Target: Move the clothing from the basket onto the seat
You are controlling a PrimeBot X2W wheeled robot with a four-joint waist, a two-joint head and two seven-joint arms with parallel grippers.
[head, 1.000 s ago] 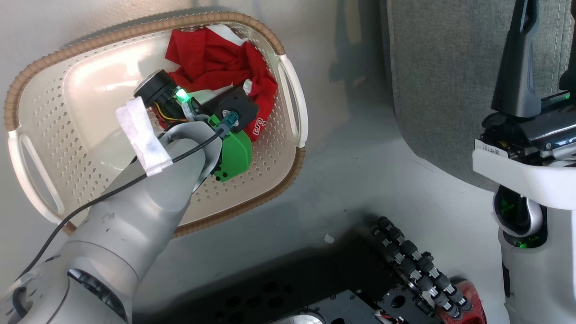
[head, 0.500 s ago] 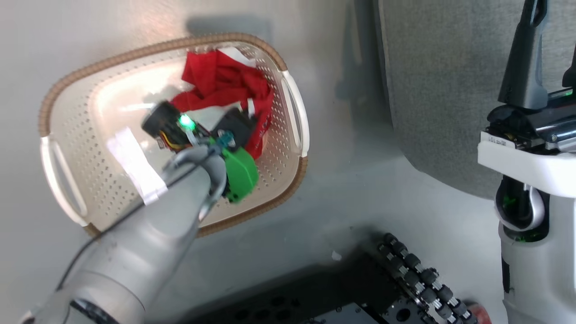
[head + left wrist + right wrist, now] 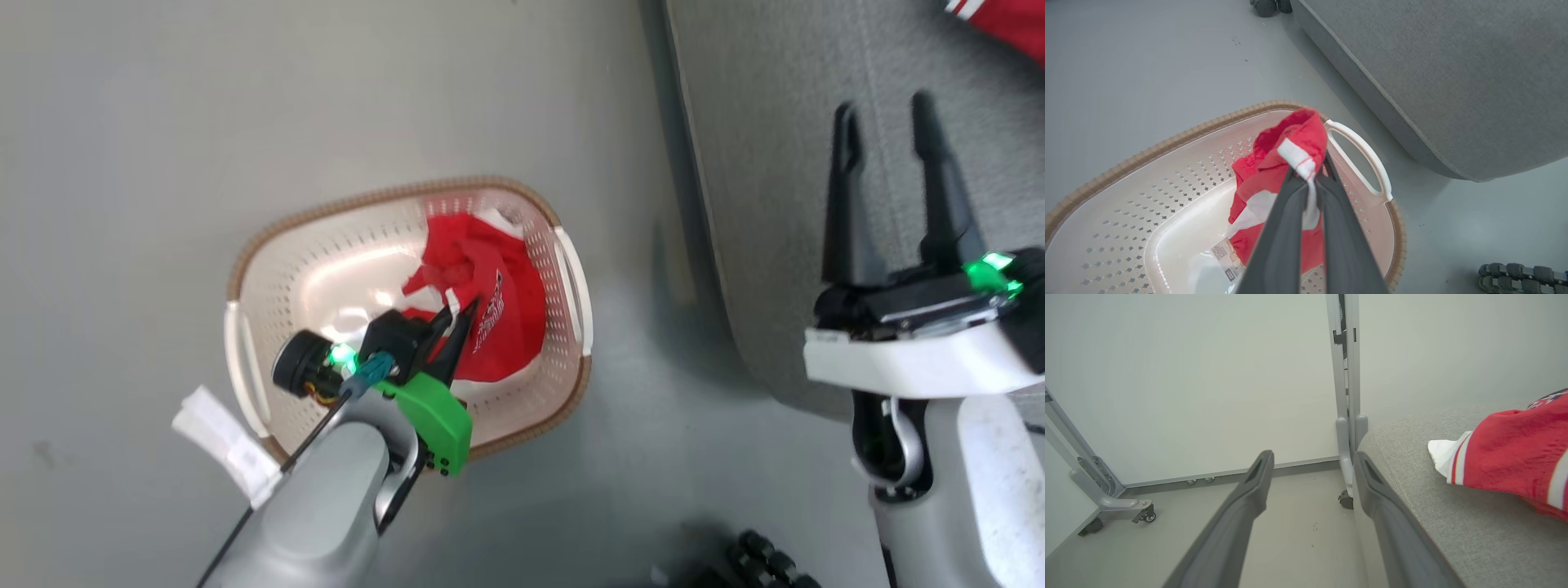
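Since the earlier picture the head camera is looking from higher, and my left gripper (image 3: 1309, 171) is lifting the garment (image 3: 1306, 130) out of the basket (image 3: 326, 214) below, jaws clamped on a white-striped fold. The cloth is hanging soft and light; I think this bunched hold is enough. The seat (image 3: 1453, 81) is lying at its right. My right gripper (image 3: 888, 110) is waiting, jaws apart.

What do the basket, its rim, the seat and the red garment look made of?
Basket: glossy cream plastic, likely; perforated wall, glare on its bottom. Rim: brown, ribbed, woven-look; moulded or real weave, unclear. Seat: matte grey woven upholstery, visible weave and stitched seam. Garment: thin red fabric with white trim, probably synthetic; it creases and drapes limply.
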